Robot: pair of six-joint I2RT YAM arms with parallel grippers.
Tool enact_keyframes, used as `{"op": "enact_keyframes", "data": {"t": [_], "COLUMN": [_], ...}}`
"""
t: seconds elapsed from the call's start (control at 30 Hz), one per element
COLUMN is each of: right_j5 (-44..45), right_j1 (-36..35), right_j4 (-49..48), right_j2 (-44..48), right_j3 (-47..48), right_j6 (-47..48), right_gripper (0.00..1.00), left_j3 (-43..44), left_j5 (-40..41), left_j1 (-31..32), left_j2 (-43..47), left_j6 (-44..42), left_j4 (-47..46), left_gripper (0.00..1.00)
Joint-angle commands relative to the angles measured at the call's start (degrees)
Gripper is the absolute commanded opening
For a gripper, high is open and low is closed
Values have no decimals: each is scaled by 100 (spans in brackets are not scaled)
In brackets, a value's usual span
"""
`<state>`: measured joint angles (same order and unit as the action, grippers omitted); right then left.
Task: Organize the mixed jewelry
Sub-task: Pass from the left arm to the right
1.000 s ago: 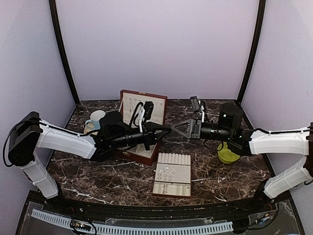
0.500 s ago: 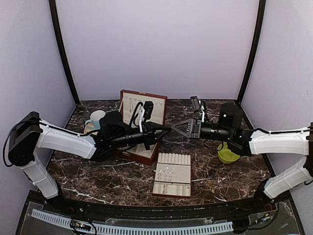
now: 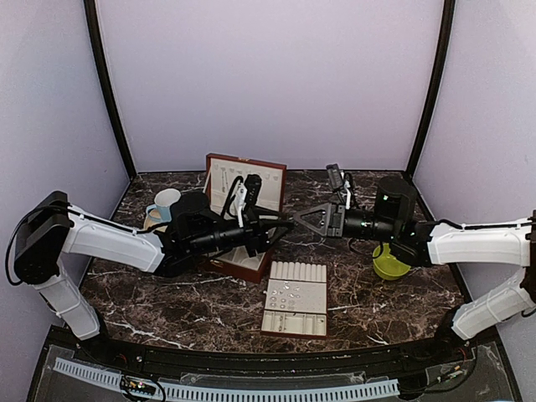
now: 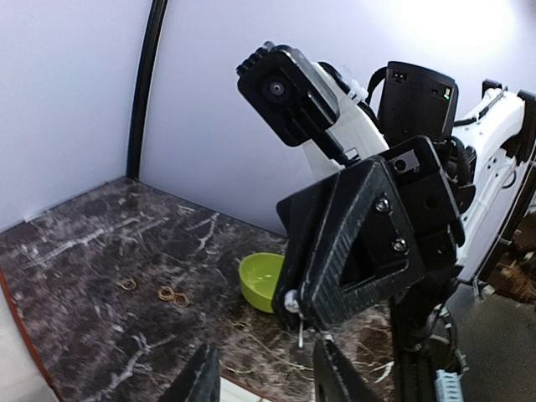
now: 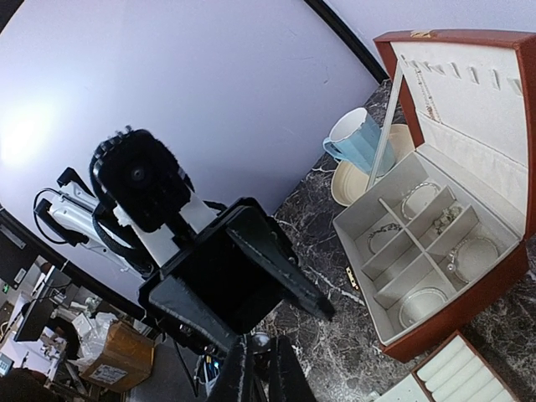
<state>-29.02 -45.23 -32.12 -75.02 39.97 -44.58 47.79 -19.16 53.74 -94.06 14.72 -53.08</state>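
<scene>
Right wrist | box (image 5: 469,311) compartments hold bracelets (image 5: 475,255); right tool (image 5: 260,350) clenched on silvery stud (image 4: 300,333); left tool (image 4: 266,358) released

The left arm (image 3: 109,239) and right arm (image 3: 469,243) wear white shells on their long links, with black joints and looping black cables. The left end effector (image 5: 322,308) and right end effector (image 4: 293,303) are black wedges; silver screws dot the right one.

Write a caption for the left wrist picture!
Right gripper pinching a tiny silvery piece in front of the open left gripper, with a green bowl and small rings on the marble table.
</scene>
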Motion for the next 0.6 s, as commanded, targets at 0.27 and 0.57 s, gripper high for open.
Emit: {"op": "enact_keyframes", "data": {"t": [0.27, 0.57], "right_j5": [167, 639], "right_j1": [-34, -235], "right_j4": [832, 2436], "right_j2": [243, 417], "right_j3": [209, -6], "right_j6": [613, 1749], "right_gripper": [5, 6], "left_j3": [-697, 97], "left_j5": [288, 303], "left_j1": [23, -1362], "left_j2": [1284, 2137], "left_j6": [-318, -522], "left_j4": [790, 3777], "left_gripper": [54, 54]}}
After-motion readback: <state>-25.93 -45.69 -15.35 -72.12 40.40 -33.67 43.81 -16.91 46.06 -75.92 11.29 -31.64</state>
